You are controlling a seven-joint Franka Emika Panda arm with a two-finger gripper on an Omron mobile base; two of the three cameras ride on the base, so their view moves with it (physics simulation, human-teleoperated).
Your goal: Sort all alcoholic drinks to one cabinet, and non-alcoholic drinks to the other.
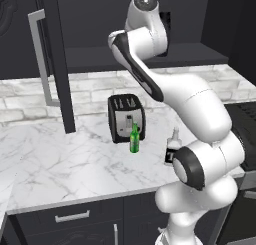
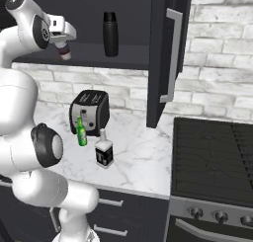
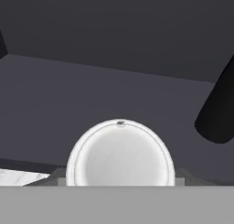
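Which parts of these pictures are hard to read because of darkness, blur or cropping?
Right base view: the black flask barely stands out against the dark cabinet interior. Left base view: the arm covers a small part of the pale bottle. Hand view: the cup lid is cropped at the bottom, and the flask is a soft dark shape.

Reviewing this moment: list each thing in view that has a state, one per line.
coffee cup: lidded, upright, held by the gripper over the cabinet shelf
black flask: upright on that shelf
cabinet door: open
beer bottle: upright on the counter
pale bottle: upright on the counter
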